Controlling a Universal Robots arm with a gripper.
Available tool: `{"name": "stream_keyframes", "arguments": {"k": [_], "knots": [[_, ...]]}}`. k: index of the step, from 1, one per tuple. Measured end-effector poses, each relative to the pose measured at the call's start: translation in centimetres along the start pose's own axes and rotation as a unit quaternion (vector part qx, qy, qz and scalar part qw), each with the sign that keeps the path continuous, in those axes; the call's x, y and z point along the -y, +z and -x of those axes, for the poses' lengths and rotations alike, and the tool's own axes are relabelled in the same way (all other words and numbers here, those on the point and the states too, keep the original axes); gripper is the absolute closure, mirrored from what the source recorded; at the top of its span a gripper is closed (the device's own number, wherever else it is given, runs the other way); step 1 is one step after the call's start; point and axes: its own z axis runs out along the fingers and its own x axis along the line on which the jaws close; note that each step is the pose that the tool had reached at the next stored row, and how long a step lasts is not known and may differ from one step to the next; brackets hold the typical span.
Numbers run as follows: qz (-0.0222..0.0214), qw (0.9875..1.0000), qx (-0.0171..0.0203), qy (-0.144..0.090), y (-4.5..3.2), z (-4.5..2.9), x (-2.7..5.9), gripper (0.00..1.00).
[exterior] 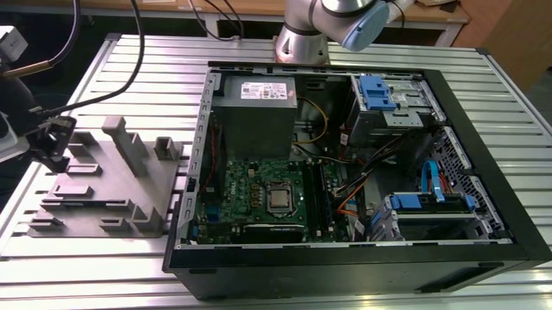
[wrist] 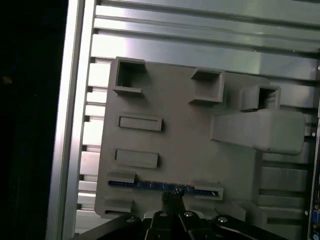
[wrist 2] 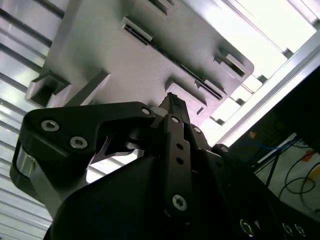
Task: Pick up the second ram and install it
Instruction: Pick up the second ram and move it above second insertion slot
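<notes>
The gripper, fingers seemingly pressed together on nothing, is hanging just over the middle of the memory stick, which is sitting in the grey holder and stretching away lengthwise to both sides.

Exterior high, oblique; both wrist views near block.

second ram: edge-on strip only, partly hidden behind gripper
gripper: body cut by edge in both wrist views
arm: cropped at exterior view's top
</notes>
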Motion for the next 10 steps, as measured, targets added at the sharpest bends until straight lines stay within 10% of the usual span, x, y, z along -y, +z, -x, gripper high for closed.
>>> {"name": "stream_keyframes", "arguments": {"k": [10], "knots": [[0.0039,0.9959,-0.0013,-0.09,0.38,-0.02,0.0,0.93]]}}
